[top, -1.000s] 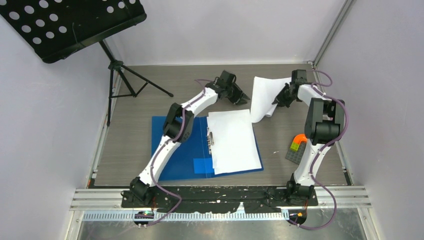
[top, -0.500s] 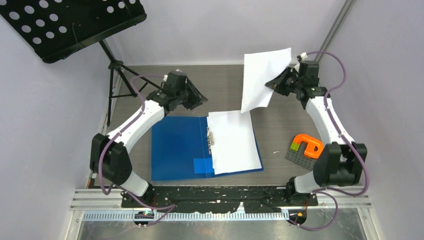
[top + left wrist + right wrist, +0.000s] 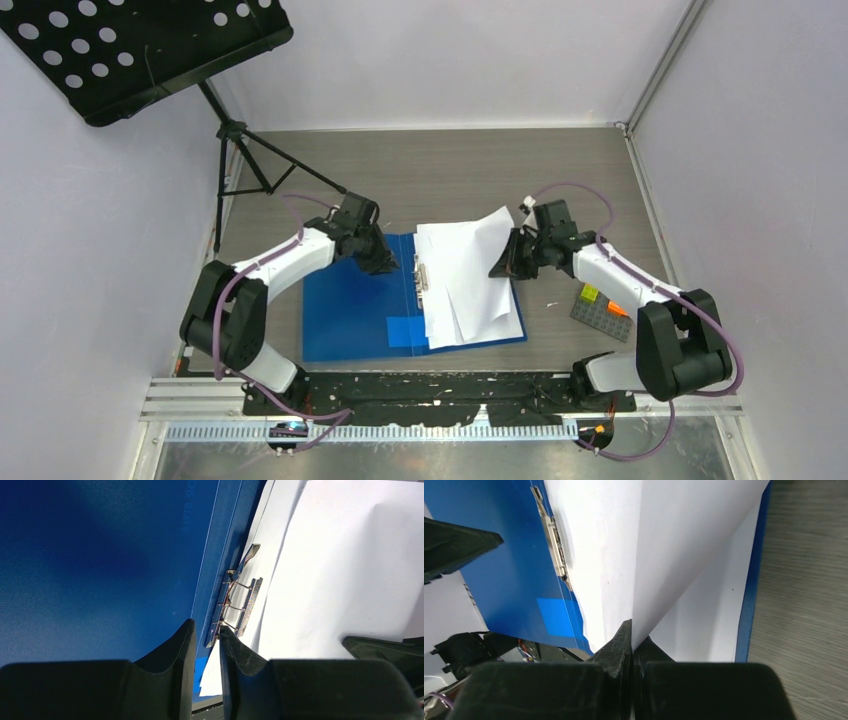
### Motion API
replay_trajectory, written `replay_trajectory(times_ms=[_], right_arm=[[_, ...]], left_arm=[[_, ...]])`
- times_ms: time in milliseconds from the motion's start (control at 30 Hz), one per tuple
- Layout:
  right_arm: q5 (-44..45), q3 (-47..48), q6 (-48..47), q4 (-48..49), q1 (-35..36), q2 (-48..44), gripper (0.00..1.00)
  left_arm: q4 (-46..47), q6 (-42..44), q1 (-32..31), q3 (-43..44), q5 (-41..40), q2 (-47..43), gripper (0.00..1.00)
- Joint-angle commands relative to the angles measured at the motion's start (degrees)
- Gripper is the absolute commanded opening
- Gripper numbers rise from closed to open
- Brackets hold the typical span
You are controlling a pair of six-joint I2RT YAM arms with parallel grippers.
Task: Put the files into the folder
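Observation:
The blue folder [image 3: 345, 300] lies open on the table, its metal clip [image 3: 421, 277] at the spine. A white sheet [image 3: 507, 322] lies flat on its right half. My right gripper [image 3: 505, 262] is shut on the edge of a second white sheet [image 3: 470, 265], which bends over the flat one. In the right wrist view the held sheet [image 3: 684, 540] rises from my shut right gripper [image 3: 631, 630] above the flat sheet [image 3: 709, 635]. My left gripper [image 3: 385, 262] hovers over the folder's left cover beside the clip [image 3: 237, 600]. It [image 3: 206, 630] is empty, jaws a narrow gap apart.
A black music stand [image 3: 150, 50] on tripod legs [image 3: 260, 165] stands at the far left. A grey studded plate with orange and yellow pieces [image 3: 600, 305] lies right of the folder. Walls close in the table on three sides.
My right gripper carried the held sheet from the far right nearer and left onto the folder's right half. My left arm drew back from the far middle to the folder's spine.

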Motion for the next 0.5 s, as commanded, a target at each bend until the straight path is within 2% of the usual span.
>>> replay_trajectory(times_ms=[0,267,467], right_arm=[[2.37,-0.92,1.97,6.52,4.23,0.37,0.05],[19.41,-4.25,11.43,8.35,12.1,-1.79,0.05],[24.6,-3.7,16.5,9.52,17.32,-0.71,0.05]], left_arm=[[2.21,1.56,-1.25,0.33,0.64,1.53,0.23],[2.14,0.2,-3.12,0.73,0.32,3.77,0.2],[2.94,-0.67,-3.51,-0.13,0.97,4.04,0.17]])
